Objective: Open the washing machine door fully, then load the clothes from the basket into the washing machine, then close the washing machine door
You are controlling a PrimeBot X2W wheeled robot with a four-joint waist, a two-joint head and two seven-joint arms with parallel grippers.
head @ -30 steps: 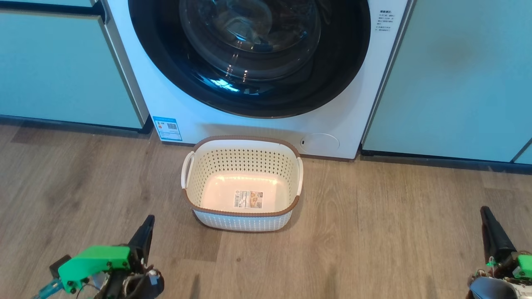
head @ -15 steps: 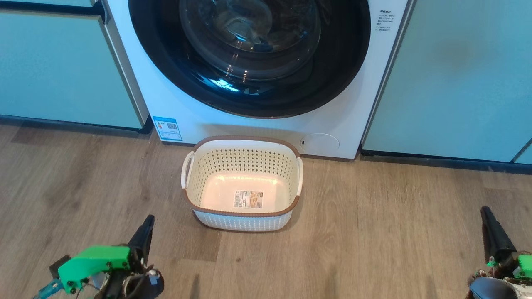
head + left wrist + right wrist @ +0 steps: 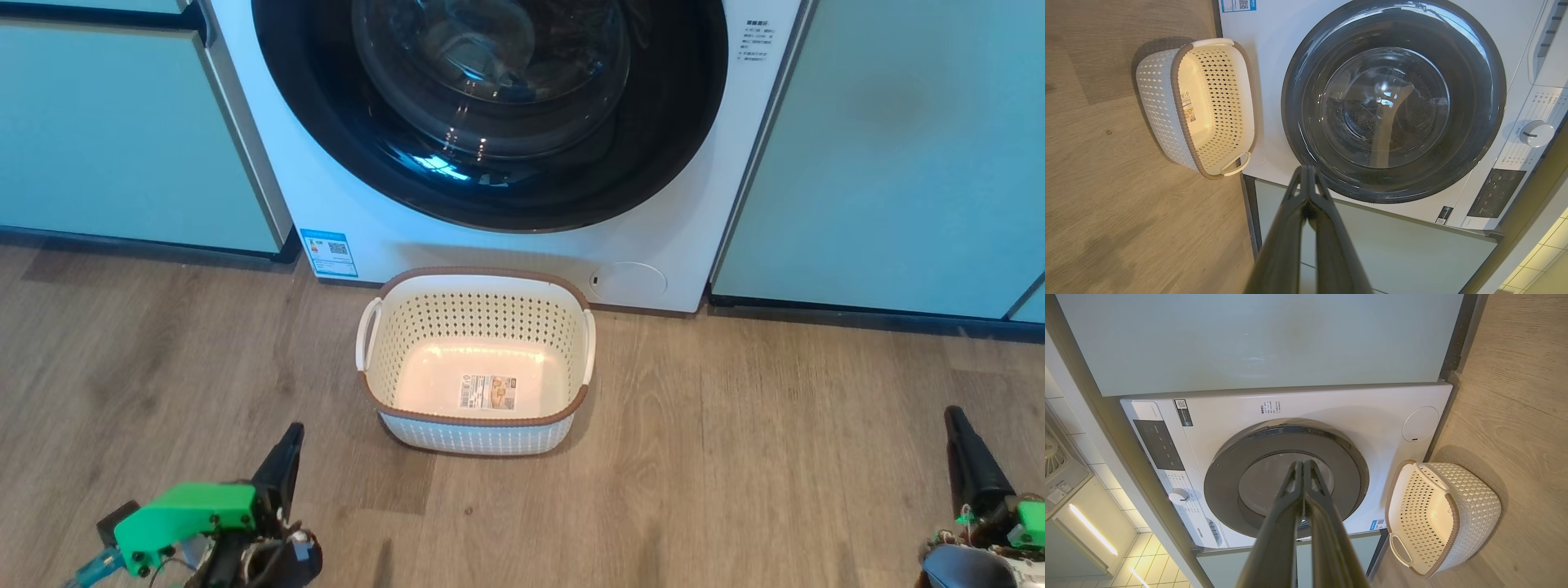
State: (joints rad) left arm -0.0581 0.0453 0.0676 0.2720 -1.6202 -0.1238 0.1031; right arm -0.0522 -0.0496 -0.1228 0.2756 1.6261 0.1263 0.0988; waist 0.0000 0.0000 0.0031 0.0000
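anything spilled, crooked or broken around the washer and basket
Nothing stands out. The cream-white perforated plastic basket stands upright on the wood floor, empty but for a label; the round black-rimmed glass door sits shut on the white washing machine.

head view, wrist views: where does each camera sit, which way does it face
Head view: on the head, looking forward and down at the basket before the closed washing machine door; left gripper lower left, right gripper lower right.
Left wrist view: on the left wrist, rolled sideways, facing the door along its shut fingers.
Right wrist view: on the right wrist, rolled the opposite way, facing the door along its shut fingers.
All three share basket and door.
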